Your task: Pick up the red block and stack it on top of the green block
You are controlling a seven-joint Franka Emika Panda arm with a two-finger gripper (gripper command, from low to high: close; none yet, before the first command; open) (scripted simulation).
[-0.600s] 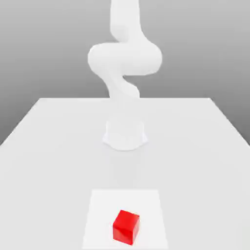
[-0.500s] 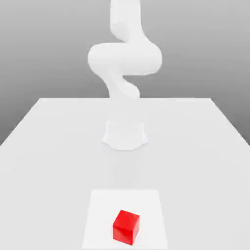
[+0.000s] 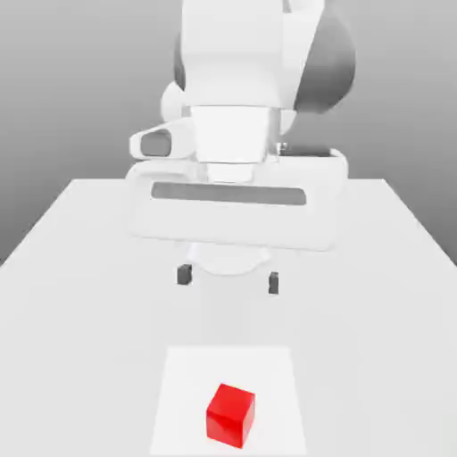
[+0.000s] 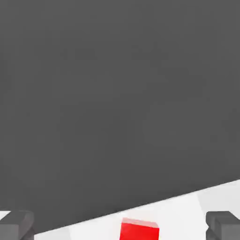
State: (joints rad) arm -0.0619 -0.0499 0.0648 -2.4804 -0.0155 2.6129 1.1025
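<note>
Red block (image 3: 230, 415) on pale square mat (image 3: 178, 375), open tool (image 3: 228, 278) above.

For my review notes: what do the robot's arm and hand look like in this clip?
The arm is smooth glossy white with rounded segments and a dark grey rounded joint cap. The hand has a wide, boxy white body with a long grey slot across its front and a small camera housing at one side. Its two fingertips are small dark grey blocks. No cables or markings are visible.

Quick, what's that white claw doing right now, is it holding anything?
Gripper: open, fingers spread wide, holding nothing; the red block sits apart on the table.
</note>
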